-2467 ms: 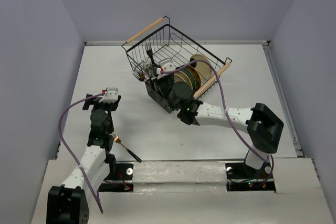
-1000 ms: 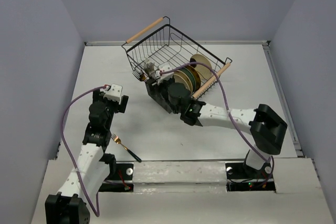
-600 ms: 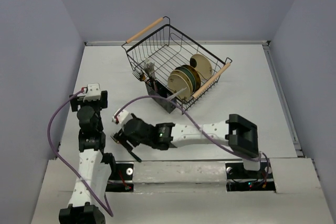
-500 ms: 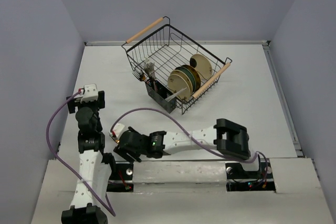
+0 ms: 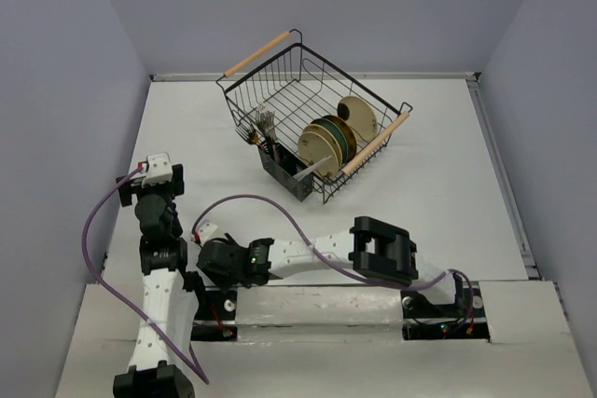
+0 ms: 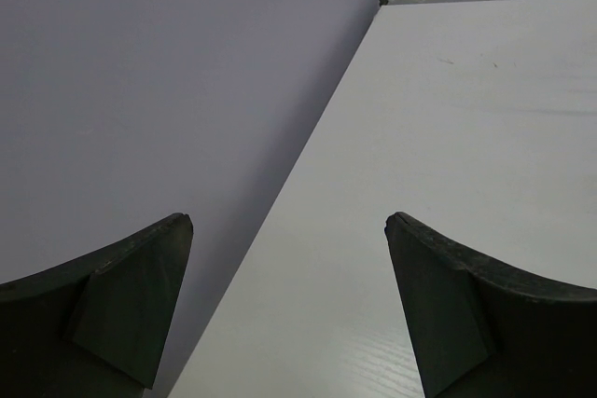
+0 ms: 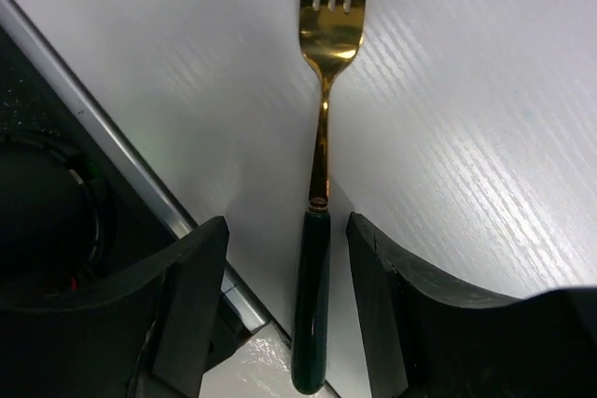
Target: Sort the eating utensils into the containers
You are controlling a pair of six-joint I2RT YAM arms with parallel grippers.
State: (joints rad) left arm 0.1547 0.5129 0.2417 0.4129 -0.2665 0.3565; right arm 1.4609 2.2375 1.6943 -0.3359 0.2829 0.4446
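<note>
The pick-up of a loose fork is judged to be the step in hand. The right gripper (image 5: 209, 249) is being held low over the table (image 5: 420, 156), well apart from the caddy (image 5: 284, 174) and on the near-left side of it. In the right wrist view, a gold-headed fork with a dark handle (image 7: 322, 137) is being shown lying flat, its tines pointing away from the wrist. The right gripper (image 7: 287, 230) is being kept with its fingers apart, and the dark handle is being straddled by them. The handle is lying a little nearer the right-hand finger (image 7: 382, 295) than the left-hand one, and no contact is being seen on either side.

The next move is judged to call for a short descent, a closing on the handle just behind the gold neck, then a lift and a carry to the caddy. A pinch on so thin a handle against the table is being judged as likely to slip.

Other forks (image 5: 264, 123) are being held upright in the caddy, which is standing in a wire basket (image 5: 308, 72) beside plates (image 5: 326, 142). The left gripper (image 5: 151, 172) is being held far to the left of the caddy, its fingers (image 6: 140, 295) apart and empty.
</note>
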